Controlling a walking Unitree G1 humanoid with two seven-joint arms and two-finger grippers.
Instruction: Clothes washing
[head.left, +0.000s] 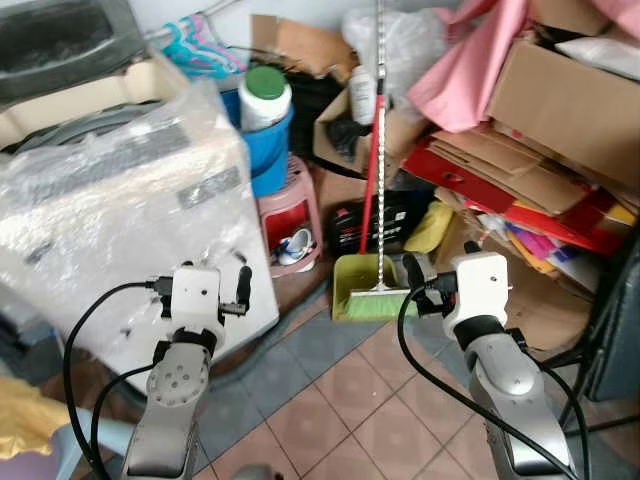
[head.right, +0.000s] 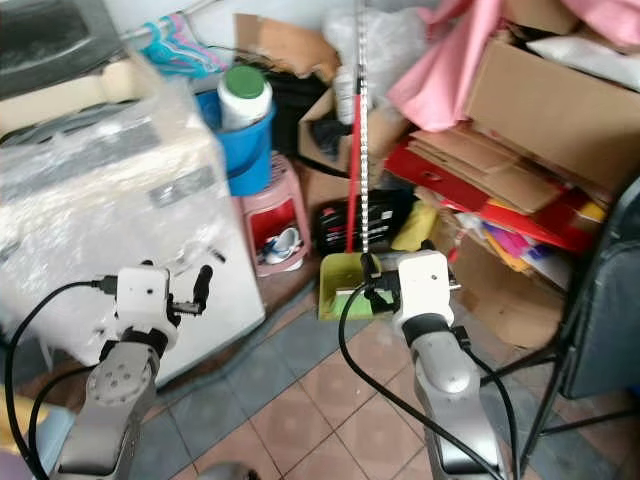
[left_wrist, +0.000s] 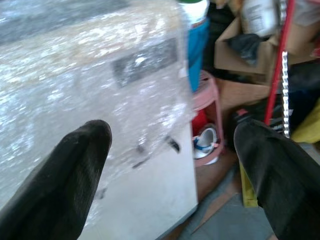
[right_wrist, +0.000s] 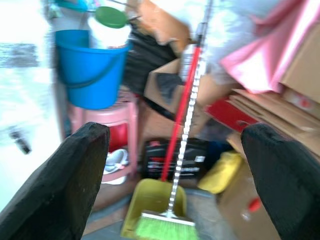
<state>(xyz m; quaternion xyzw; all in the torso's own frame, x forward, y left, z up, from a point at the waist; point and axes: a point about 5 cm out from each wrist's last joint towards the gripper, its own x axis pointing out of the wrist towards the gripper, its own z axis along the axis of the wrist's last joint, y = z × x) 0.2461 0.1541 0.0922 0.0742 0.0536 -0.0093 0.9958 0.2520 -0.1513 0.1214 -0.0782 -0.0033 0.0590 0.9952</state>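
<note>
A cluttered storage corner is filling the scene, cardboard boxes piling up on the right over a tiled floor. The plastic-wrapped washing machine is standing ahead and to the robot's left. The left gripper is hovering just beside its front corner, fingers spread wide and empty. The right gripper, also spread, is pointing toward the green dustpan, well apart from the machine. The left arm looks nearer.

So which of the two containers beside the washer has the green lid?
The white jar sitting inside the blue bucket has the green lid. The bucket itself is open and lidless, standing on the pink stool.
</note>
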